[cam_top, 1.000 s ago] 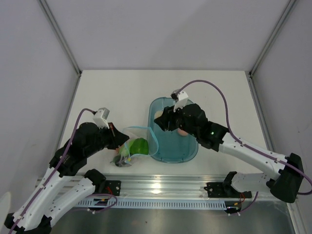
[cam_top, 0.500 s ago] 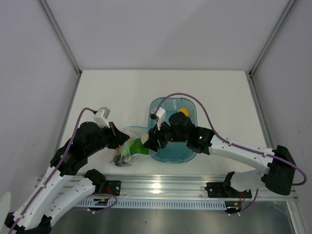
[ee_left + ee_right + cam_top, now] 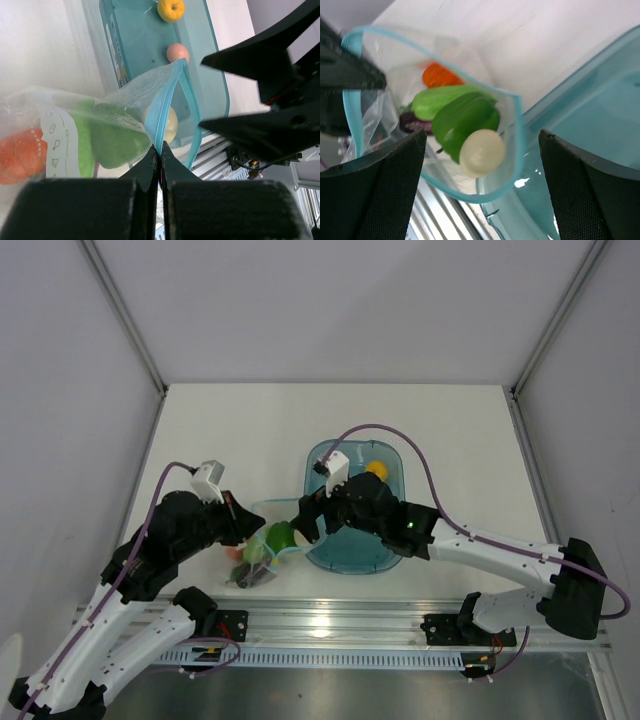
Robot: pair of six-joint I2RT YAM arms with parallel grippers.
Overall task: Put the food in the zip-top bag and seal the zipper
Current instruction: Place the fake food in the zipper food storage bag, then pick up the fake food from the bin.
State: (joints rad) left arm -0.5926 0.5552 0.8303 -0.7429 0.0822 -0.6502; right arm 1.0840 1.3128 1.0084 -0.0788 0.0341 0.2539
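Bag (image 3: 132, 95) clear, crinkly, blue-rimmed mouth open; green pepper (image 3: 462, 120) inside.

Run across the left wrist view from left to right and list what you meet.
orange piece → green bell pepper → pale round food, all three inside the zip-top bag → right gripper, jaws open.

1. We take this for a robotics lab test cell, not a home or a kitchen.
2. We see a bare white desk (image 3: 240, 420) boxed in by plain pale panels (image 3: 340, 300) on aluminium struts (image 3: 125, 318).
3. Along the desk's near edge runs a metal rail (image 3: 330, 625) carrying two white robot arms (image 3: 500, 550), with purple cables (image 3: 375, 427) looping over them.
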